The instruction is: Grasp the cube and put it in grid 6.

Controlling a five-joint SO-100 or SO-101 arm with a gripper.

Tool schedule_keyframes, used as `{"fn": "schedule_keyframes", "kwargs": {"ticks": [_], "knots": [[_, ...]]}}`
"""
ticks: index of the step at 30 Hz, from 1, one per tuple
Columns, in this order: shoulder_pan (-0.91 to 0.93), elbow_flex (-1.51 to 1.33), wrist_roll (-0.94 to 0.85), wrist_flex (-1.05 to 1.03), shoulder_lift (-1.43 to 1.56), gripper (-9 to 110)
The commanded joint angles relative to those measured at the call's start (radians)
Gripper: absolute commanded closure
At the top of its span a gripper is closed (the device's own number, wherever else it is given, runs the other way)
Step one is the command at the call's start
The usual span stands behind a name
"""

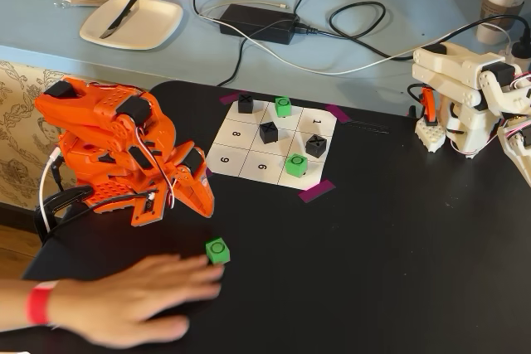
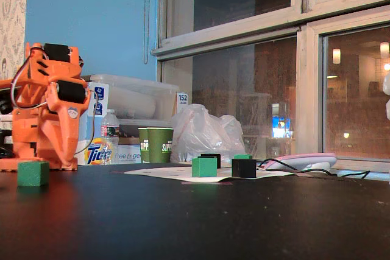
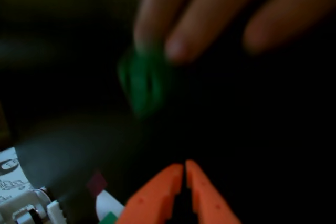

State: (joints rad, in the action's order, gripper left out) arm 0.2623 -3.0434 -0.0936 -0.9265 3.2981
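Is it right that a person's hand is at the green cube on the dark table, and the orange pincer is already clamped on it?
Not quite. The hand is at the green cube, but the orange pincer is shut on nothing, apart from the cube, as the wrist view shows.

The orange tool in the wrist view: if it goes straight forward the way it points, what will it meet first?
Probably the small green cube ahead, slightly left of its line, with a person's fingers on it. The shut orange tool is well short; blur hides the depth.

Cube (image 1: pixel 217 250) bright green, black ring on top; arm (image 1: pixel 124 151) orange; grid (image 1: pixel 274 145) white, black-lined; table (image 1: pixel 398 238) black.
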Motion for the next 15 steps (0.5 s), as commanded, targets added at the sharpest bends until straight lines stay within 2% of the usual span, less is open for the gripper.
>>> {"fn": "schedule_keyframes", "kwargs": {"ticks": [1, 15], "knots": [[-0.014, -0.032, -0.005, 0.015, 0.002, 101], [-0.008, -0.032, 0.002, 0.015, 0.002, 101]]}}
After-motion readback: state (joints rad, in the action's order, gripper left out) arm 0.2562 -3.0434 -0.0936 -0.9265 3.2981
